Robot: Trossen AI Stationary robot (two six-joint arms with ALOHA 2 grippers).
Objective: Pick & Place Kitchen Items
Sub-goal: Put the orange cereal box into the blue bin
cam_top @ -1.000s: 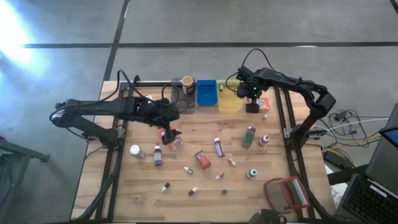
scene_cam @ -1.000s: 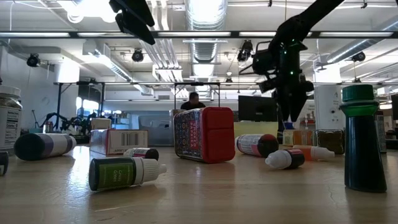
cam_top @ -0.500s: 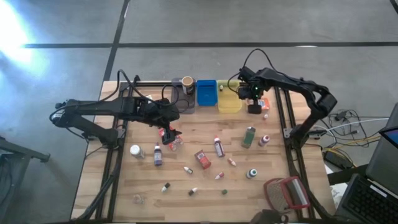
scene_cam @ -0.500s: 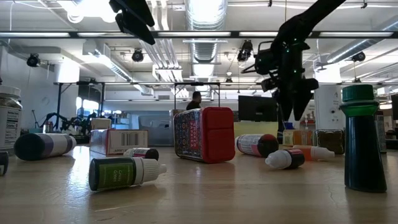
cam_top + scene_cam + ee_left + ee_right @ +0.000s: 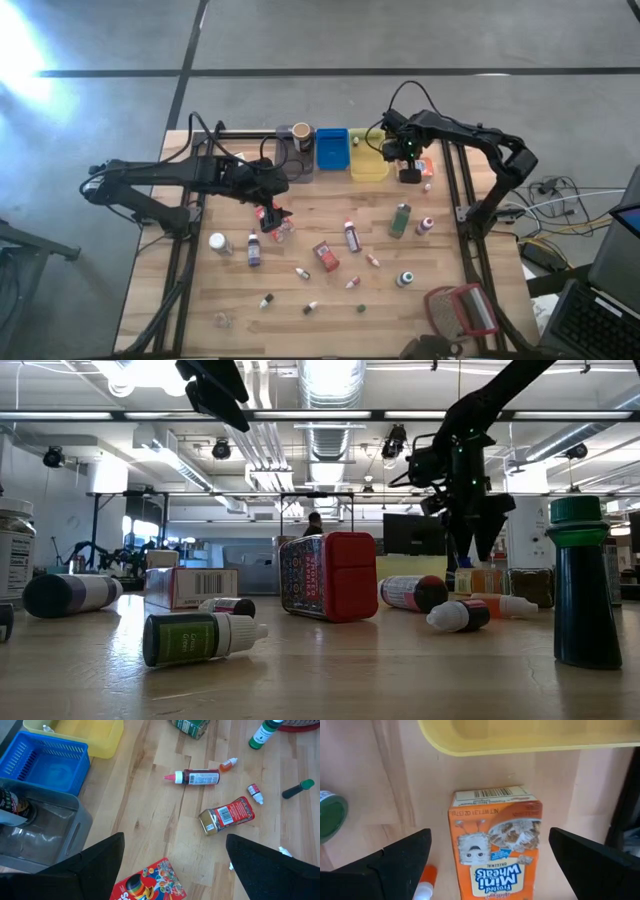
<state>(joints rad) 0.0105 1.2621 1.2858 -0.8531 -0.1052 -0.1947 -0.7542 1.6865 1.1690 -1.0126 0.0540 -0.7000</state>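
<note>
My left gripper (image 5: 275, 214) hangs open, well above the table, over a red cereal box (image 5: 147, 885) that lies flat; its fingers (image 5: 100, 862) stand wide on either side. My right gripper (image 5: 408, 172) is open above an orange Mini Wheats box (image 5: 495, 845) lying flat just to the right of the yellow bin (image 5: 520, 737); in the low view it (image 5: 475, 555) hovers off the wood. Small bottles, a red packet (image 5: 225, 815) and a green bottle (image 5: 400, 218) lie scattered over the middle of the table.
Grey (image 5: 298, 152), blue (image 5: 331, 148) and yellow (image 5: 367, 160) bins line the far edge, with a jar (image 5: 301, 131) in the grey one. A red-framed mesh object (image 5: 462, 310) sits at the near right corner. A green-capped bottle (image 5: 580, 590) stands upright near the low camera.
My right gripper has turned a little about its wrist and drifted slightly toward the table's right, staying above the orange box. The left arm and the items have not moved.
</note>
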